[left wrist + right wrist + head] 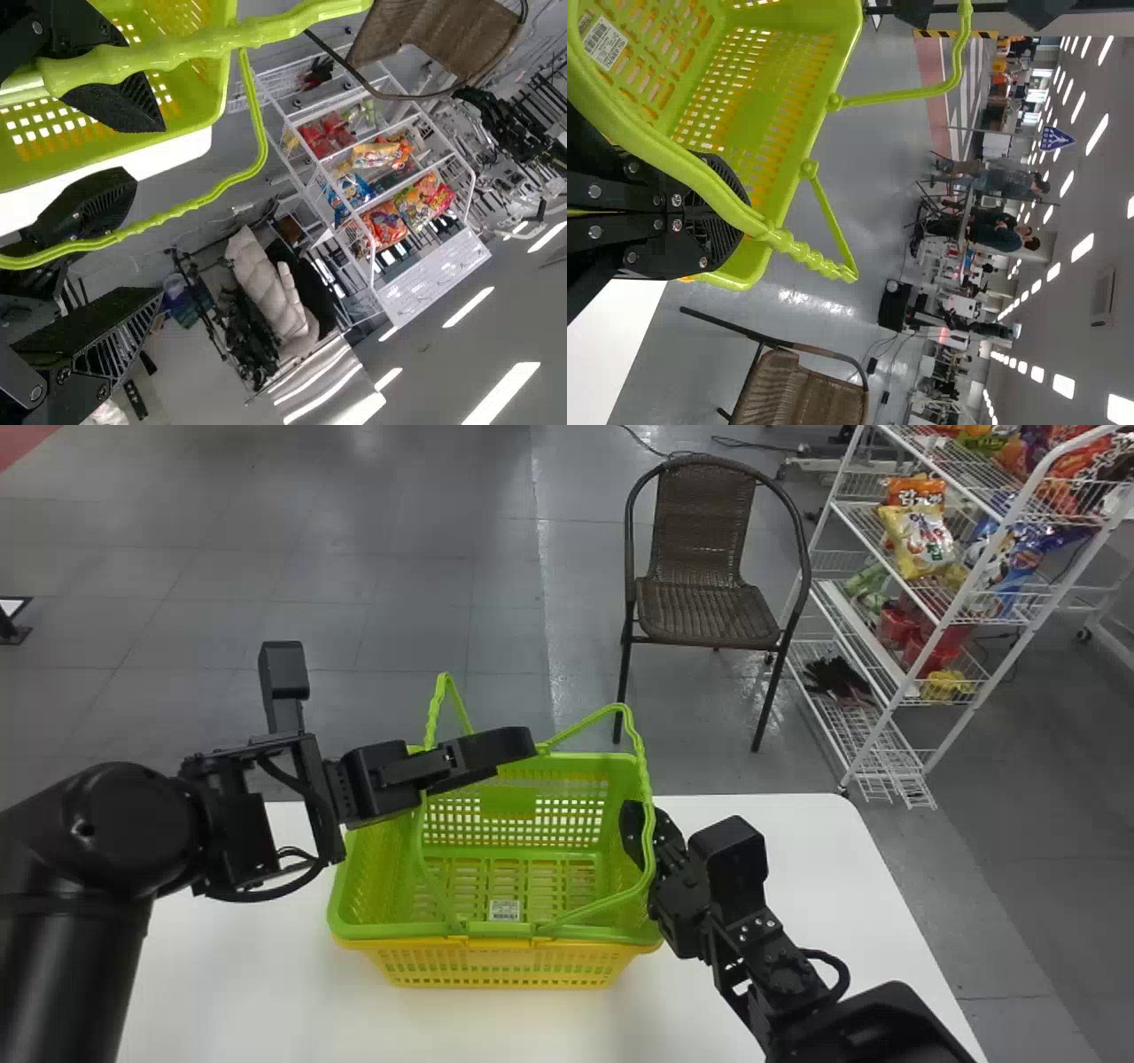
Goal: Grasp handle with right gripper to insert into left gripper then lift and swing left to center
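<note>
In the head view, my left gripper (478, 755) is over the green basket's (509, 802) back left, beside the left handle (434, 713). Its two fingers stand wide apart in the left wrist view, that gripper (124, 221) having the left handle (177, 55) across one finger. The right wrist view shows the left handle (953, 75) between those distant fingers. At the basket's right side is my right gripper (640, 834), crossed by the right handle (649, 815). In the right wrist view, the gripper (735, 215) has its fingers together behind the right handle (700, 177), not around it.
A yellow basket (496, 964) sits beneath the green one on the white table (266, 992). Behind the table stand a brown chair (709, 607) and, at the right, a white wire rack (864, 757) with snack bags.
</note>
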